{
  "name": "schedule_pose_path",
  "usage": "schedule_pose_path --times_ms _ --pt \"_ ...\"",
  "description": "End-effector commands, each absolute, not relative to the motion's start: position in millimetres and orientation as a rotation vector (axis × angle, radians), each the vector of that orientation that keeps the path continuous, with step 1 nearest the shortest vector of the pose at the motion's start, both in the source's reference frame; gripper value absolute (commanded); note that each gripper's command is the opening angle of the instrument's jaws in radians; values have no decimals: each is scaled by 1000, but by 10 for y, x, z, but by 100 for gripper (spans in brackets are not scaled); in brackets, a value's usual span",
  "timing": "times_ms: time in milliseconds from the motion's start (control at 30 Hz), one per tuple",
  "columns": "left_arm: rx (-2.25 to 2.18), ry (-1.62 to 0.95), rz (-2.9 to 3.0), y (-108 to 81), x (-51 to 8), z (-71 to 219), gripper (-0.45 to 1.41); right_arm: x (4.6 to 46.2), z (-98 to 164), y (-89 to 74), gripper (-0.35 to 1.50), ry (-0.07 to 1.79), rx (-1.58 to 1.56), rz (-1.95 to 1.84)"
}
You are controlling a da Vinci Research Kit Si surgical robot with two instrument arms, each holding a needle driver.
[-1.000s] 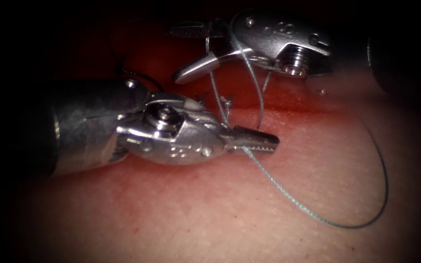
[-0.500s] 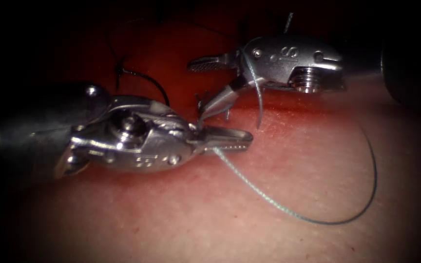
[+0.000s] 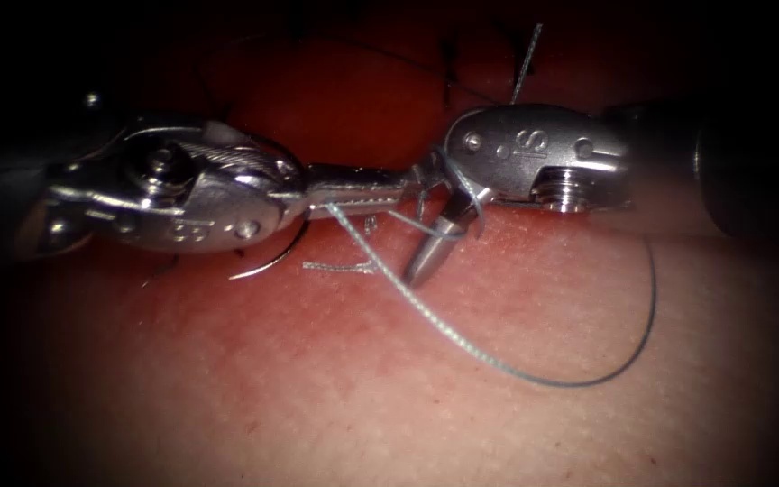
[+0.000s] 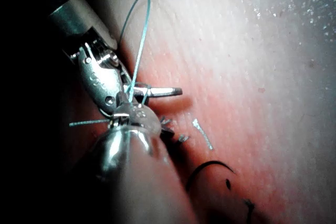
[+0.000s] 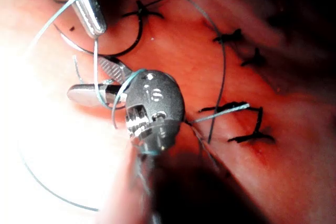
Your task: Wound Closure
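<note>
My left tool [image 3: 398, 187] reaches in from the left, its jaws shut on the teal thread [image 3: 462, 347]. My right tool [image 3: 418, 225] meets it tip to tip with its jaws open, one jaw angled down toward the tissue [image 3: 389, 397]. The thread is wrapped around the right tool's jaws [image 5: 100, 82], then sweeps in a wide loop over the pale tissue toward the right. The same thread [image 4: 137, 40] arcs above both tools in the left wrist view. A thin curved strand [image 3: 268, 263] lies under the left tool; I cannot tell whether it is the needle.
The red cut [image 3: 353, 108] runs behind the tools, closed by several dark knotted stitches [image 5: 247, 137]. A short cut piece of thread [image 3: 335, 266] lies on the tissue below the left tool's jaws. A teal tail [image 3: 525, 59] sticks up behind the right tool.
The left tool has drawn back to the left and upward with the thread. The right tool has come down to meet it, one jaw swung downward. The thread loop has shifted left.
</note>
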State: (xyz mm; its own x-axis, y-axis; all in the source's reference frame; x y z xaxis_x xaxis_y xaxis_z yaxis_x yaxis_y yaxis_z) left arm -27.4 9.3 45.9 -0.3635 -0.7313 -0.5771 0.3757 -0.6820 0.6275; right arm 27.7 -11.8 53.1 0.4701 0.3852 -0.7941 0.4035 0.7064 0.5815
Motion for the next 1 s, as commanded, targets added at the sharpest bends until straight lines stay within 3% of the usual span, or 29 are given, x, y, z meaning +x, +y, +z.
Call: schedule_pose_path --times_ms 33,367,1000 --pt "1167 -517 -2073 100 -279 465 -45 287 533 -115 98 1119 872 -36" --pt "1202 -524 -2051 127 -268 500 -45 277 528 -121 98 1324 1084 -60" --pt "1212 -583 -2101 119 -268 526 -45 227 516 -79 91 1608 928 277"
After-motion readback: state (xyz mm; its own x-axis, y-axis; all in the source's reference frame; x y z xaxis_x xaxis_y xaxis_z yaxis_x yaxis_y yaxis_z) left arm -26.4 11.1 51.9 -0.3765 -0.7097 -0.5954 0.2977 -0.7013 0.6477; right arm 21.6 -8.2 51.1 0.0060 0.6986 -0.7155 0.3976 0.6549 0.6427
